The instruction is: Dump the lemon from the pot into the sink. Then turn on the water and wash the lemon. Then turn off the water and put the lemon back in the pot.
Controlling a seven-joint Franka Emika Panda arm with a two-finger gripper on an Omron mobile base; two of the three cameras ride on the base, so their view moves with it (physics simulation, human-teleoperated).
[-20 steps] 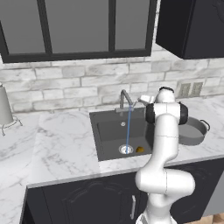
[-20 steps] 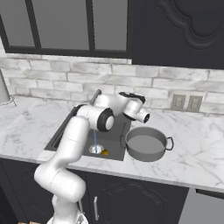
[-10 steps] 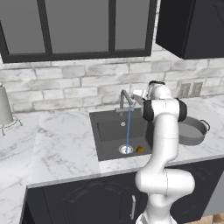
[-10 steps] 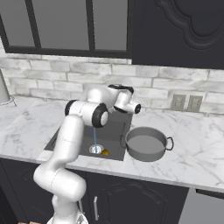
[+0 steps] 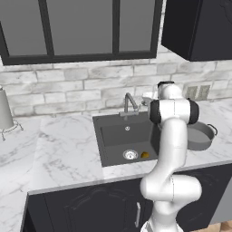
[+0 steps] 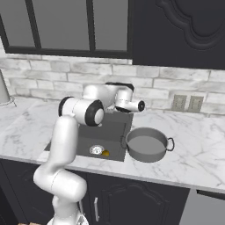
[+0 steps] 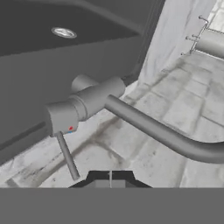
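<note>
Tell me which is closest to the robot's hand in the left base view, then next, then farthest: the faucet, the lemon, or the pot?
1. Faucet, just left of the gripper, behind the sink.
2. Pot, on the counter to the right.
3. Lemon, down by the drain, probably farthest.

The little yellow-orange lemon [image 5: 144,155] lies at the bottom of the dark sink [image 5: 113,136], just beside the round silver drain. The grey pot [image 6: 147,145] stands upright on the white counter, right next to the sink.
</note>
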